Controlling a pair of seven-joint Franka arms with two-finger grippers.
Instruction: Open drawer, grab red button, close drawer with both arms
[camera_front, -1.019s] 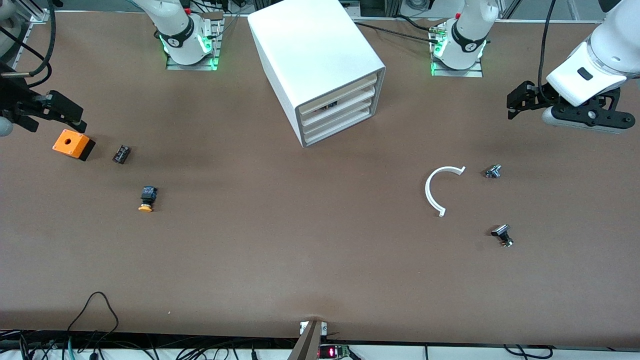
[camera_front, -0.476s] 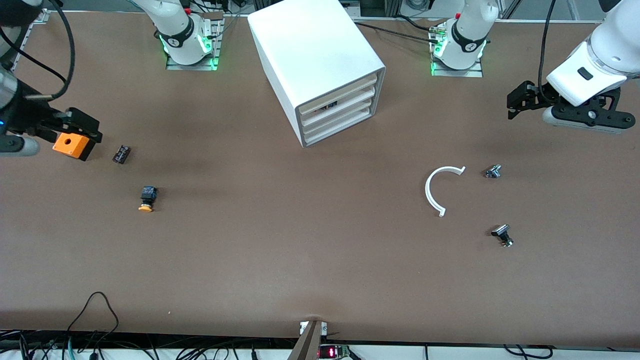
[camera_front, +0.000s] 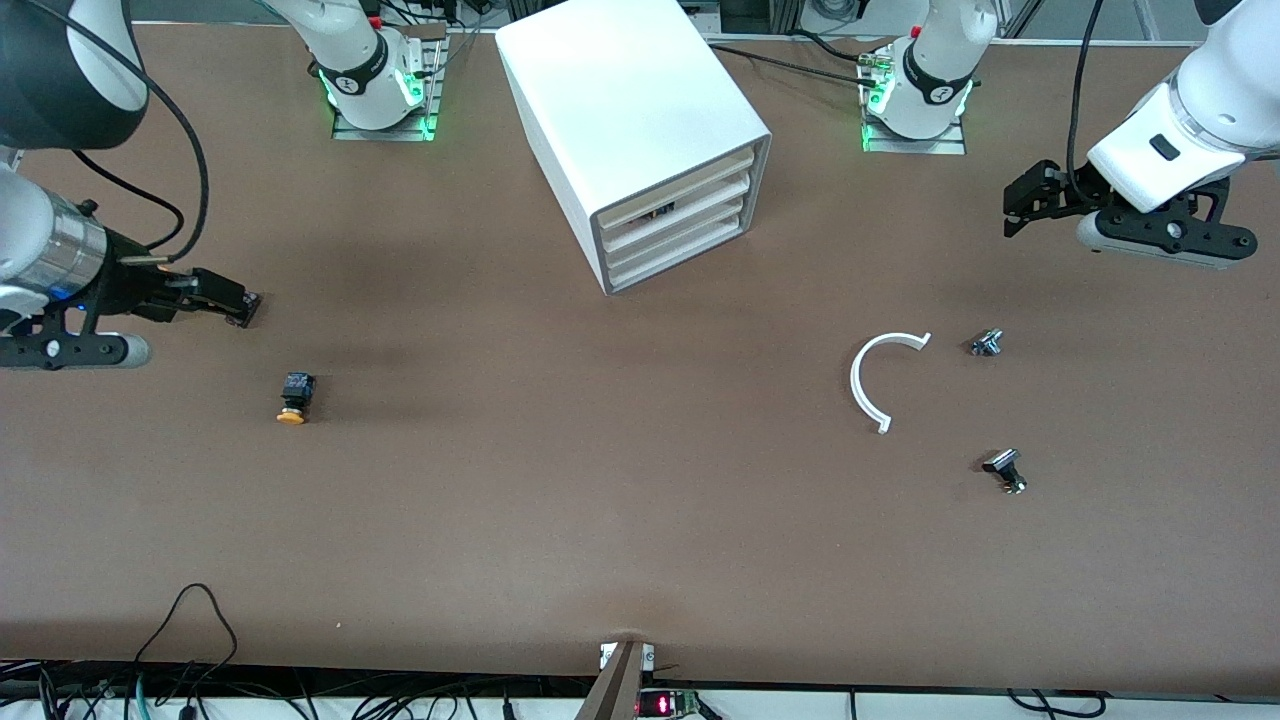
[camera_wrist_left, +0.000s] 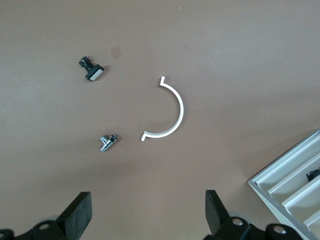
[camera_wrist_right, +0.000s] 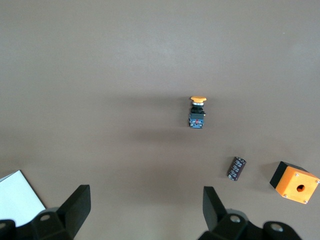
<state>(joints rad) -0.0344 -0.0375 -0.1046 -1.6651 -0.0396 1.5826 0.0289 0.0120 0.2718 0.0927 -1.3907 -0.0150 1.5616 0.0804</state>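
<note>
The white cabinet (camera_front: 630, 110) stands at the robots' side of the table, its three cream drawer fronts turned toward the left arm's end. The middle drawer (camera_front: 680, 220) looks pushed in; it also shows in the left wrist view (camera_wrist_left: 300, 187). A small dark bit shows in a gap by the drawer fronts. The red-capped button is hidden. My right gripper (camera_front: 238, 302) (camera_wrist_right: 145, 205) is open and empty, over the table toward the right arm's end. My left gripper (camera_front: 1022, 200) (camera_wrist_left: 148, 212) is open and empty, over the left arm's end.
An orange-yellow-capped button (camera_front: 292, 395) (camera_wrist_right: 197, 112), a black cylinder (camera_wrist_right: 236, 168) and an orange box with a hole (camera_wrist_right: 295, 182) lie near the right gripper. A white arc (camera_front: 873, 378) (camera_wrist_left: 175, 107) and two small metal parts (camera_front: 986, 342) (camera_front: 1003, 468) lie toward the left arm's end.
My right gripper has swung out from the table's end toward the cabinet and now covers the orange box and the black cylinder in the front view. The left gripper shifted slightly toward the cabinet.
</note>
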